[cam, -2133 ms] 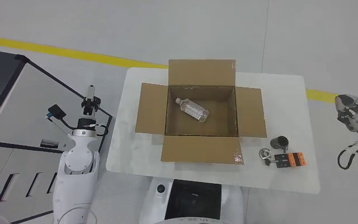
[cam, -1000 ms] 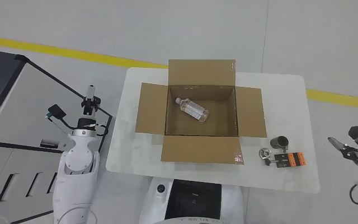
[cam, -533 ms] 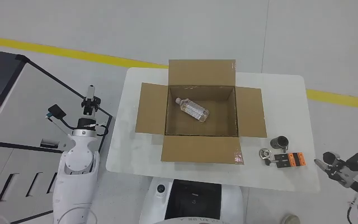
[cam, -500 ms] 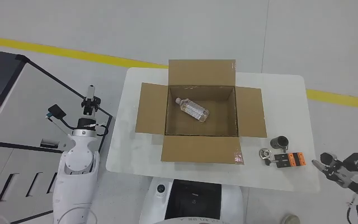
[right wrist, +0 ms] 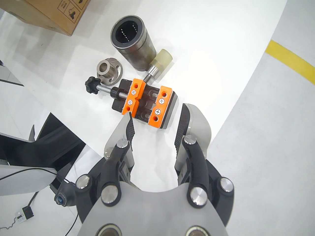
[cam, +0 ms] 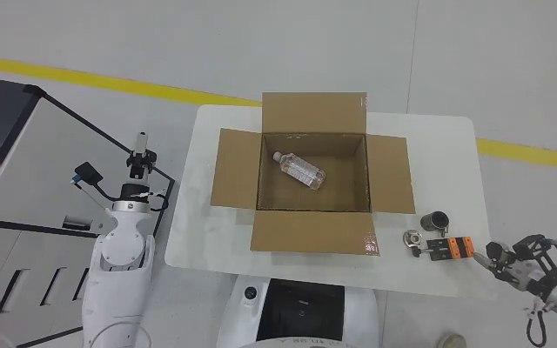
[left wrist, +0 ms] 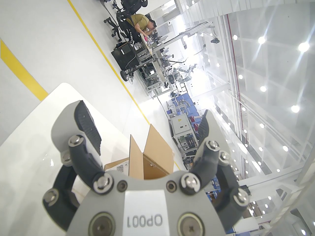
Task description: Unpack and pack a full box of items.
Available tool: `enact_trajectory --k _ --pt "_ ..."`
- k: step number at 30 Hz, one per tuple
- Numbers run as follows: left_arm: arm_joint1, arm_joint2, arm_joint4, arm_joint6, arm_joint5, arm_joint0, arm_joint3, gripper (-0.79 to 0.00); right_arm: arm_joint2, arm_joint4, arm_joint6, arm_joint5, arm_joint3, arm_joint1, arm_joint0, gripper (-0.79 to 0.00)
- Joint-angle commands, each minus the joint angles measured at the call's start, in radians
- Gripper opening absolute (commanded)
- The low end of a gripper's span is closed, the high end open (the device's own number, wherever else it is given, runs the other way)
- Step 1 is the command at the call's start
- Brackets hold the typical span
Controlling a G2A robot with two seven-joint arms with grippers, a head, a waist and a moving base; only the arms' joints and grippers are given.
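The box (cam: 315, 174) stands open in the middle of the table (cam: 435, 148), with one bottle (cam: 299, 170) inside. Near it lies the small orange vise (right wrist: 145, 103), the right pincer (right wrist: 156, 116) spread just short of it. I'd straddle its body squarely, clear of the screw handle (right wrist: 103, 89).

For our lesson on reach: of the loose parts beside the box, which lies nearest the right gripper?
The orange vise: it lies just ahead of the right gripper, jaws open. The cylinder and flange lie beyond it, nearer the box.
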Motion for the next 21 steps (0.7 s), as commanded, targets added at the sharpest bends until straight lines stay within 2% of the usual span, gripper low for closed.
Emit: enact_trajectory --k 1,7,15,18,21 --pt "0.0 0.0 0.0 0.0 0.0 0.0 0.0 0.0 -0.026 0.025 0.025 0.004 0.03 -0.004 0.035 -0.456" --pt "0.0 0.0 0.0 0.0 0.0 0.0 0.0 0.0 -0.085 0.063 0.072 -0.002 0.09 -0.014 0.109 -0.459" --pt "0.0 0.0 0.0 0.0 0.0 0.0 0.0 0.0 -0.133 0.033 0.082 0.007 0.132 -0.023 0.163 -0.474" --pt "0.0 0.0 0.0 0.0 0.0 0.0 0.0 0.0 -0.15 0.016 0.089 0.027 0.148 -0.027 0.177 -0.499" --pt "0.0 0.0 0.0 0.0 0.0 0.0 0.0 0.0 -0.167 0.026 0.083 0.031 0.157 -0.032 0.188 -0.576"
